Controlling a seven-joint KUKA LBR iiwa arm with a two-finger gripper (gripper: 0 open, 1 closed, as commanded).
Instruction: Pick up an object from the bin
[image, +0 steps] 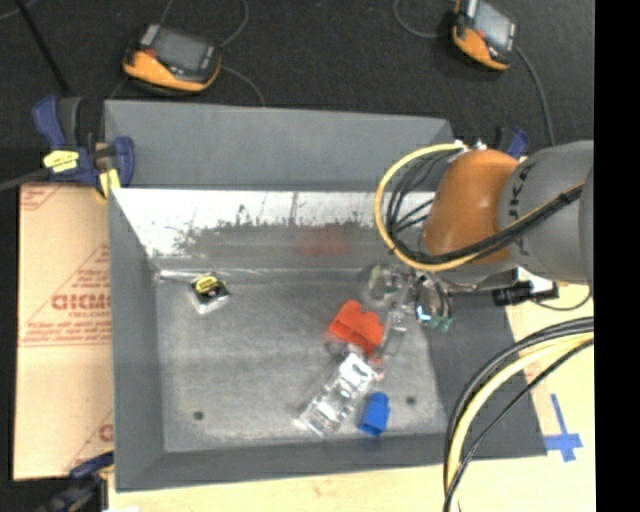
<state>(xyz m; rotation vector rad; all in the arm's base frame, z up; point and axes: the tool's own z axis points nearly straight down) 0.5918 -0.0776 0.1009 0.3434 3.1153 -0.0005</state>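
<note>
Cables (398, 195) in black and yellow loop around the orange cover (468, 205) on the wrist of the arm (555, 215). The arm comes in from the right and bends down into the grey bin (250, 370). Below the cover, the claw (398, 305) points down and a little to the left. It is over the right part of the bin floor, not far from the back wall. Metal parts and thin wires crowd together there, so I cannot tell if the claw is open or closed, and nothing is clearly gripped in it.

The thing nearest to the claw is a red block (356, 323). It lies on the floor just beside the claw, on the left and slightly toward the front of the bin. I cannot tell if the claw touches it or only stands next to it.

Further toward the front from the claw lies a clear plastic packet (338, 397), turned diagonally, with its upper end near the red block. A small blue piece (374, 413) lies just beside the packet, almost straight in front of the claw. Well apart from the claw, far to its left and near the back wall, rests a small yellow and black thing (208, 287).
</note>
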